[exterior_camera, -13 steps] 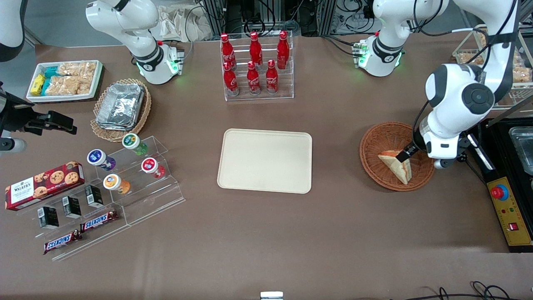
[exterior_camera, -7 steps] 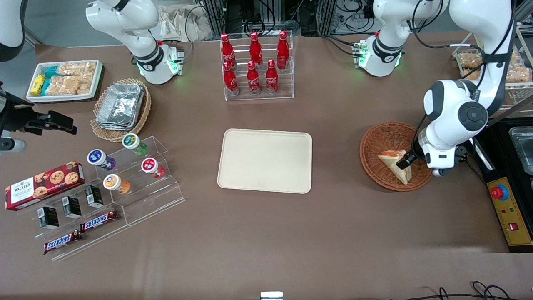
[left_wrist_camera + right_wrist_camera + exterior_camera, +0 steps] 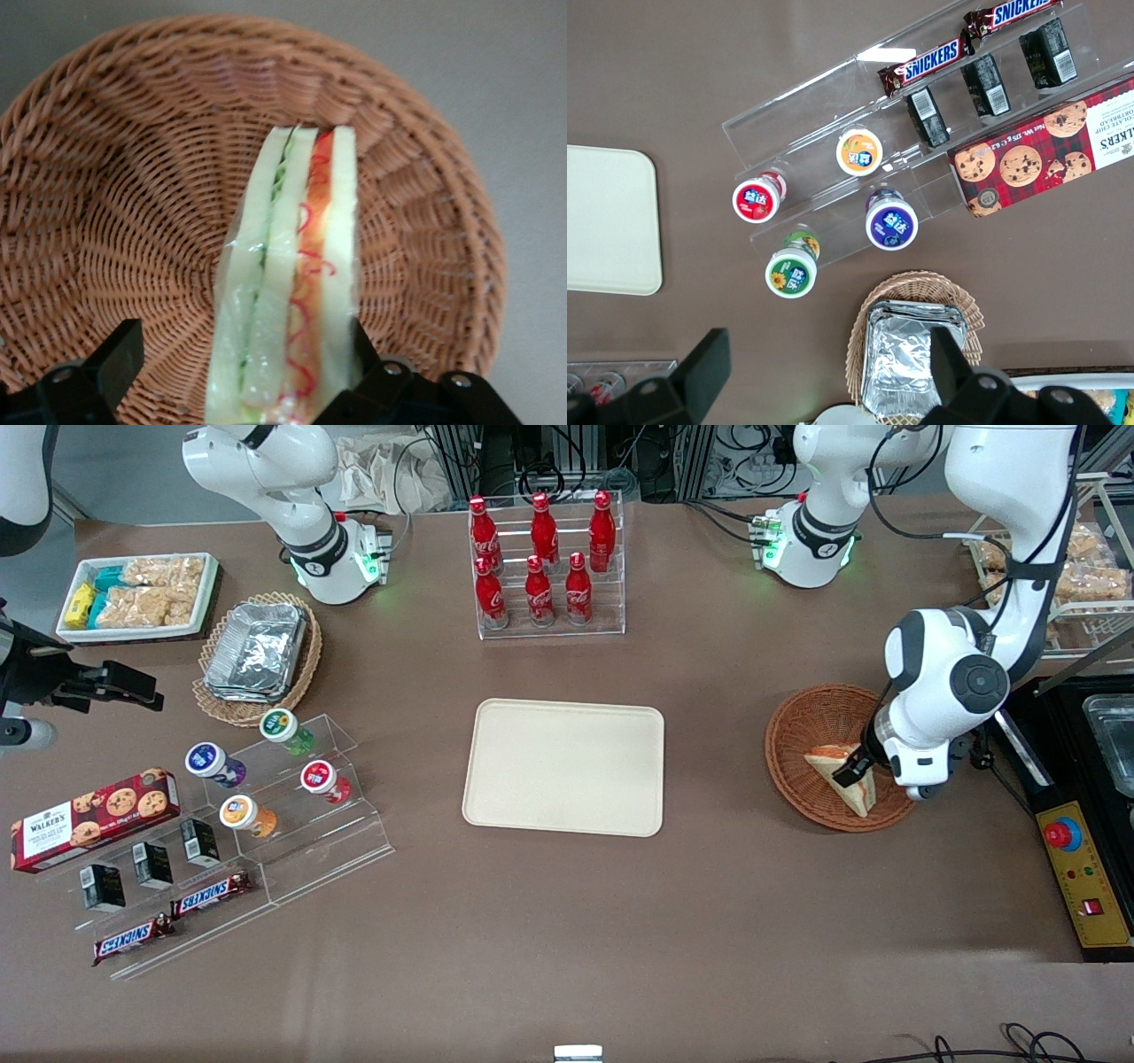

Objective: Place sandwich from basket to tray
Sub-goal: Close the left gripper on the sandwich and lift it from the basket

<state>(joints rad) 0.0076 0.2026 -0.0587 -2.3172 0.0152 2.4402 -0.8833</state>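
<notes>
Your claw (image 3: 852, 769) sits spread wide in basket (image 3: 802, 735); wrist view alone shows sandwich (image 3: 288, 292) between its fingers (image 3: 115, 359), ungripped.

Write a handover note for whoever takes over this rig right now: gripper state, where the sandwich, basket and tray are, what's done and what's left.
Gripper: down in the basket, fingers open, one on each side of the sandwich; one finger stands clear of it, so no grip yet.
Sandwich: standing on edge in the basket, toward the working arm's end of the table.
Tray: mid-table, nothing on it.
Done: approach and straddle.
Left: close on the sandwich, lift it, carry it to the tray, release.
</notes>
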